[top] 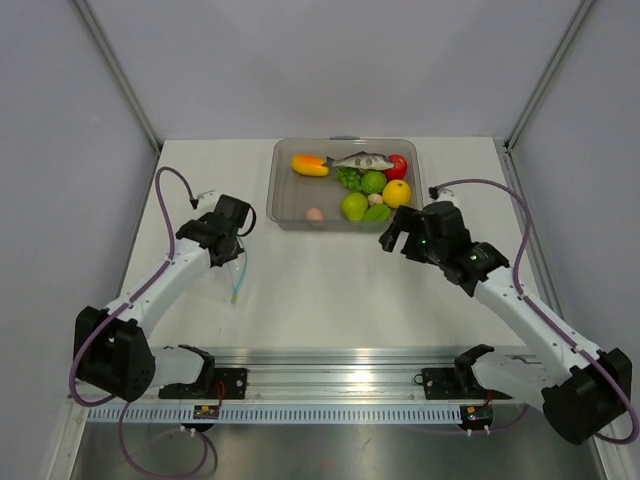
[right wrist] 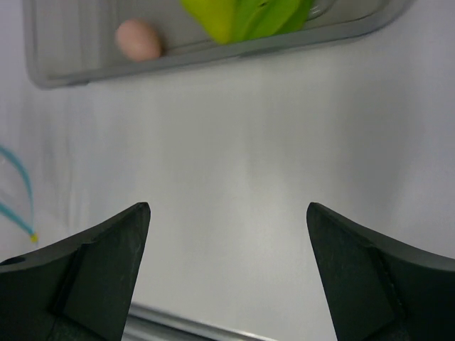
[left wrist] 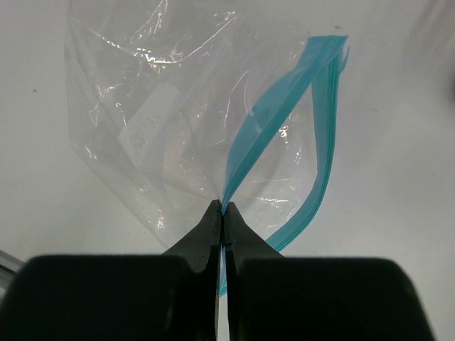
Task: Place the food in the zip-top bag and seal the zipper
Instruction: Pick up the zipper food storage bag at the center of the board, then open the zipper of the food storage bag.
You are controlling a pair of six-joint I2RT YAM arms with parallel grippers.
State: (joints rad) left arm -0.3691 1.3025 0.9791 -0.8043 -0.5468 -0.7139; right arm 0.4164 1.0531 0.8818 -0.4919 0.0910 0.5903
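Note:
The food lies in a clear grey tray point(top: 282, 205) at the table's back: an orange-yellow mango point(top: 310, 165), green pear point(top: 354, 206), green leaf point(top: 377, 212), pinkish egg point(top: 315, 214) and similar pieces. My left gripper point(top: 236, 247) is shut on one side of the blue zipper point(left wrist: 284, 106) of the clear zip-top bag point(left wrist: 163, 128), whose mouth gapes open. The bag is empty. My right gripper point(top: 394, 233) is open and empty, over the table just in front of the tray. Its wrist view point(right wrist: 227, 209) shows the egg point(right wrist: 138, 39), pear point(right wrist: 213, 14) and the zipper's end point(right wrist: 25, 185).
A toy fish point(top: 362, 160), a red piece point(top: 399, 165), green grapes point(top: 348, 178) and a yellow fruit point(top: 397, 192) also sit in the tray. A metal rail point(top: 330, 385) runs along the near edge. Grey walls close the back and sides.

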